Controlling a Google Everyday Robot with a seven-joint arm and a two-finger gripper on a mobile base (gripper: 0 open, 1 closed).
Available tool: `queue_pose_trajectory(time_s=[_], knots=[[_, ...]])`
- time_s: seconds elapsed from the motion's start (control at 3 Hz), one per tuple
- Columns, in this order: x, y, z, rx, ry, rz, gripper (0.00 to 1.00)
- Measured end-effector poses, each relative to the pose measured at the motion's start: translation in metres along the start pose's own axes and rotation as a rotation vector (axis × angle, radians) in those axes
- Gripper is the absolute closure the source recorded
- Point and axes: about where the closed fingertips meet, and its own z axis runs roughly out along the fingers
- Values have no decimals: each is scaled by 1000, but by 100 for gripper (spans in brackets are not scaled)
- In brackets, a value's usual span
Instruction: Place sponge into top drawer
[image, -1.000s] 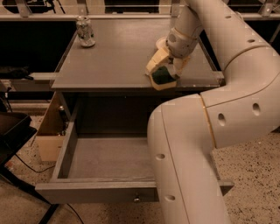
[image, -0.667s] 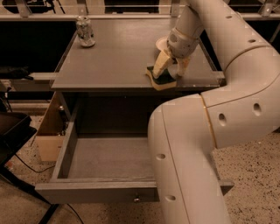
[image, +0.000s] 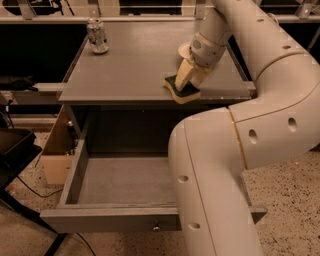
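A white robot arm (image: 225, 165) reaches over a grey table (image: 125, 70), its gripper (image: 192, 79) angled down near the table's front edge, right of centre. The cream fingers (image: 184, 74) are drawn close together and pinch a sponge (image: 181, 91) from above. The sponge, green face up over its yellow body, sits at the table's front lip; whether it rests on the wood or hangs just over the edge cannot be told. Directly below, the top drawer (image: 100, 220) stands pulled well out toward the camera. Its front panel, with a small round knob (image: 156, 227), is nearest the viewer, and its left side wall (image: 75, 167) runs back under the table. The drawer's grey floor (image: 125, 180) shows across the left and middle, while the arm's thick lower section covers its right side. Just behind the gripper, a pale bowl (image: 183, 49) is partly hidden. A drink can (image: 97, 36) stands upright at the table's back left corner, well apart from the sponge, with a wide stretch of tabletop between them. A cardboard box (image: 55, 150) sits on the speckled floor beside the drawer's left wall.
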Motion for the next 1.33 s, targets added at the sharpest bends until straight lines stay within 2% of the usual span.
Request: queue_pose_trajectory(time_s=[0.33,0.67,1.0,1.33], knots=[[-10,-3,2,9,-33,-1,100],[-9,7,-32,63,-77,-6,100],[5,32,-87,148,-108,11,100],[24,63,-138,205,-157,52,100]])
